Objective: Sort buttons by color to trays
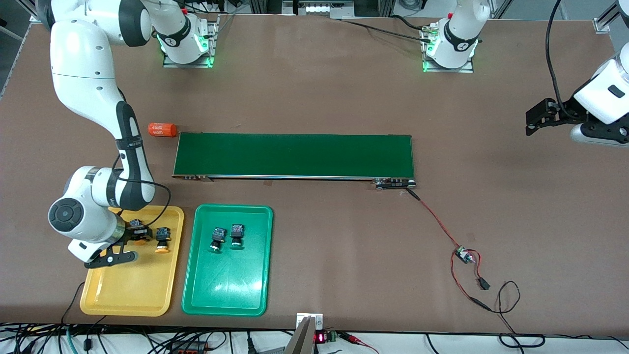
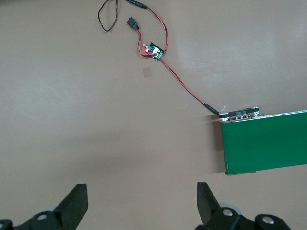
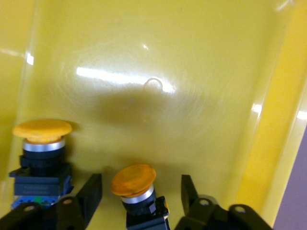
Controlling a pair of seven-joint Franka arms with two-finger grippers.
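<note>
Showing the front view: right gripper (image 1: 119, 248) at lower left over the yellow tray (image 1: 128, 290), two green buttons (image 1: 227, 237) in the green tray (image 1: 223, 290); left gripper (image 1: 538, 119) waits, spread. Right wrist view: fingers spread around one orange button (image 3: 134, 184); lifting askew could topple it against the second orange button (image 3: 42, 143).

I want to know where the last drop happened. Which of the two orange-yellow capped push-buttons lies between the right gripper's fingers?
The orange-yellow capped button between the open right gripper fingers in the yellow plastic tray; the other button lies beside it, toward the green plastic tray.
</note>
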